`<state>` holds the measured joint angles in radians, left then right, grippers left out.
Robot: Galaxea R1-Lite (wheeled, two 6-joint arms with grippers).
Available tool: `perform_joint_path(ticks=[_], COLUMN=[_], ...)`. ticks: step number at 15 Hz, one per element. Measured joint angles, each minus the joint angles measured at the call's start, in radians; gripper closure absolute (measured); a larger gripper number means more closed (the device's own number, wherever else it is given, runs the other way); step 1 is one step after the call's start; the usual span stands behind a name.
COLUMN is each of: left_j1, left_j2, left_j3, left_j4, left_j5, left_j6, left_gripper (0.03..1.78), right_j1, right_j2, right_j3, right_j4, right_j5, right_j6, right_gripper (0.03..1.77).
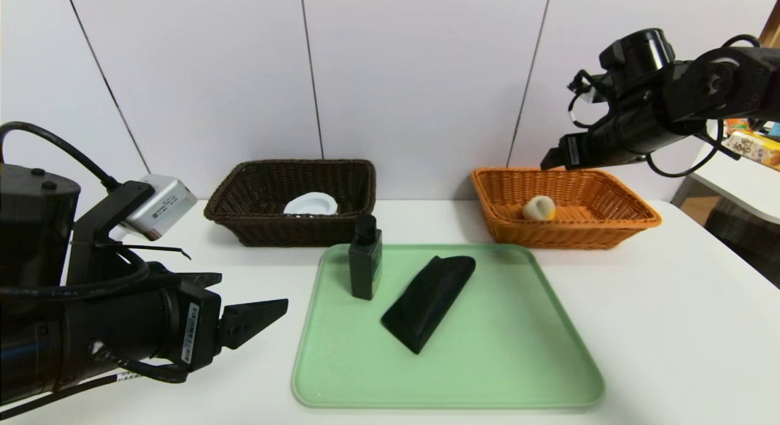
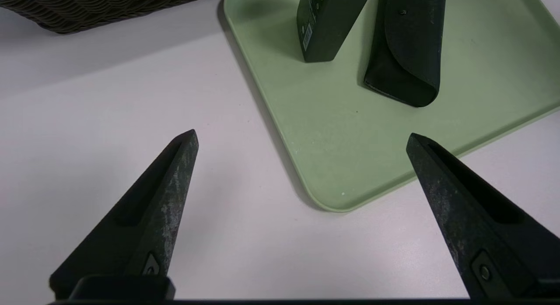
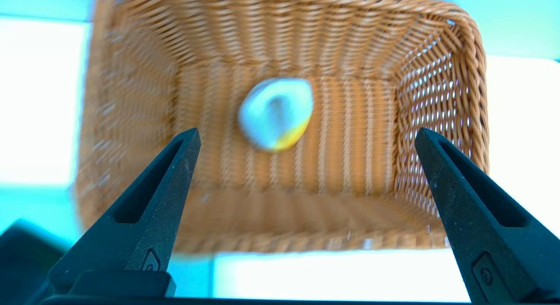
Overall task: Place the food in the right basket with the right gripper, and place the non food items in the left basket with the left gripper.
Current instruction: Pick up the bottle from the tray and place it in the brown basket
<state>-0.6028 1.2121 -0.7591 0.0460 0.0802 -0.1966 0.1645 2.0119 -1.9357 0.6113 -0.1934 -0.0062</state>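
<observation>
One bottle (image 1: 366, 263), top cropped in left-wrist view

No legible text, barcode sticker (image 1: 191, 332) on left end effector (image 1: 254, 289)

Smooth green tray (image 1: 512, 352), rough brown wicker basket (image 1: 292, 230), smooth black case (image 1: 429, 303)

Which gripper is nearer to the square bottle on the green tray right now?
Left. The left gripper hangs open beside the tray, on the bottle's side; the right gripper is open above the orange basket, farther off.
</observation>
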Motion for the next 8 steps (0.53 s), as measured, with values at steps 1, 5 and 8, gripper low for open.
perform_joint_path(ticks=[1,5,8], left_j1=[0.0,0.0,0.0], left_j2=[0.0,-0.004,-0.007], left_j3=[0.0,0.0,-0.001], left_j4=[0.0,0.0,0.0], left_j5=[0.0,0.0,0.001], left_j6=[0.0,0.0,-0.001], left_gripper=[0.12,0.12,0.12], right_j1=[0.012,0.078,0.125], right_j2=[-0.031,-0.187,-0.321], right_j3=[0.012,0.124,0.251], right_j4=[0.011,0.047,0.059], right_j5=[0.001,0.004,0.008], right_j6=[0.0,-0.001,0.011], right_gripper=[0.11,0.11,0.11])
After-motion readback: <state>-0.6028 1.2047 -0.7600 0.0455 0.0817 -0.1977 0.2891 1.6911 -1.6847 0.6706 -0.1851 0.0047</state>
